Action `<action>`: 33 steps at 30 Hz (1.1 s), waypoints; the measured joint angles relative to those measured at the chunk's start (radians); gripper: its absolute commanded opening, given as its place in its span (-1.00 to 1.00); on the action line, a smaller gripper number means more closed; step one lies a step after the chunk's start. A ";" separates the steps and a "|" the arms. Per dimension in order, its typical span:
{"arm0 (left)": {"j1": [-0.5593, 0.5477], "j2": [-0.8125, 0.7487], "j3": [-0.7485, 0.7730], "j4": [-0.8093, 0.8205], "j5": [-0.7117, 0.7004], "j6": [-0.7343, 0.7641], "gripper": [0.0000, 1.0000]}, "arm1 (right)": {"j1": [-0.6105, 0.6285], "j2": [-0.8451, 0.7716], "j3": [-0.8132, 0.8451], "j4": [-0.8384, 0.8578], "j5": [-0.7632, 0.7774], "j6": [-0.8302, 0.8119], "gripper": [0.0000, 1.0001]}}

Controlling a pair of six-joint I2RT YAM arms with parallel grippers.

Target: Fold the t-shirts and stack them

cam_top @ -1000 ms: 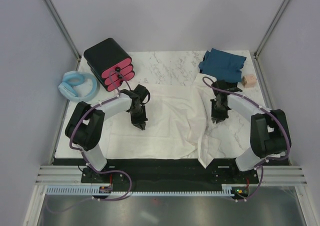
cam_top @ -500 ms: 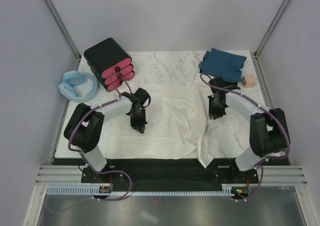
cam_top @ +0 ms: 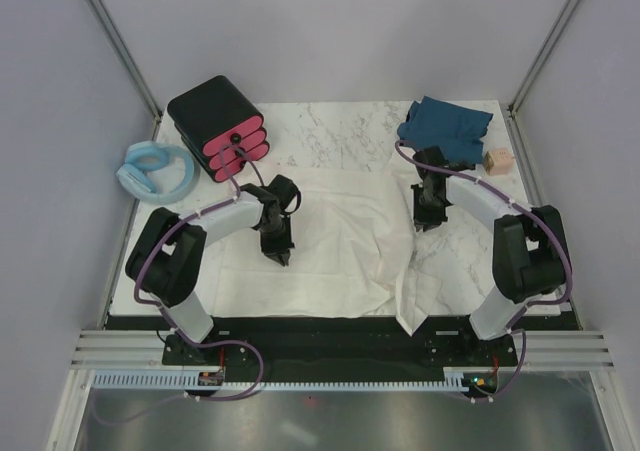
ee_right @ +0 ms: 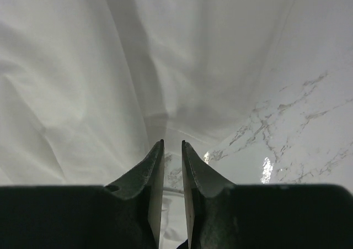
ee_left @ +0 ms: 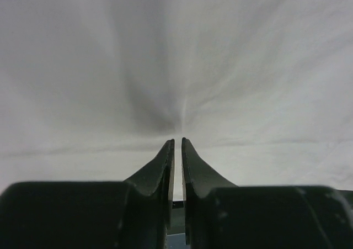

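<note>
On the table (cam_top: 340,121), the white shirt (cam_top: 340,246) lies unfolded, the left gripper (ee_left: 176,143) shut on it and the right gripper (ee_right: 172,144) just above it, nearly closed; the blue shirt (cam_top: 447,126) waits bunched.

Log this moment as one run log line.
white shirt: spread out, rumpled | left gripper: shut on it | right gripper: nearly closed above its right edge | blue shirt: far right corner, untouched

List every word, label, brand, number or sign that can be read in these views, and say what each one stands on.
None: no readable text in any view.
Black box with pink drawers: no lettering shows.
Cream-white shirt and teal-blue shirt: plain, no print or tag visible.
Pale blue ring and small tan block: no marks that can be made out.
</note>
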 measured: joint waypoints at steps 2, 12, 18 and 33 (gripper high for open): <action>-0.003 0.004 0.000 0.000 0.000 0.000 -0.64 | 0.003 0.018 -0.018 0.006 0.001 0.000 -0.49; -0.016 0.105 0.052 -0.047 0.020 0.000 -0.96 | 0.018 0.106 -0.051 0.036 0.042 -0.006 -1.00; -0.015 0.113 0.061 -0.057 0.022 0.000 -0.96 | 0.027 0.122 -0.033 0.017 0.066 -0.002 -1.00; 0.076 0.145 0.069 -0.072 0.133 0.000 -0.96 | -0.061 0.203 0.061 -0.089 0.131 -0.002 -1.00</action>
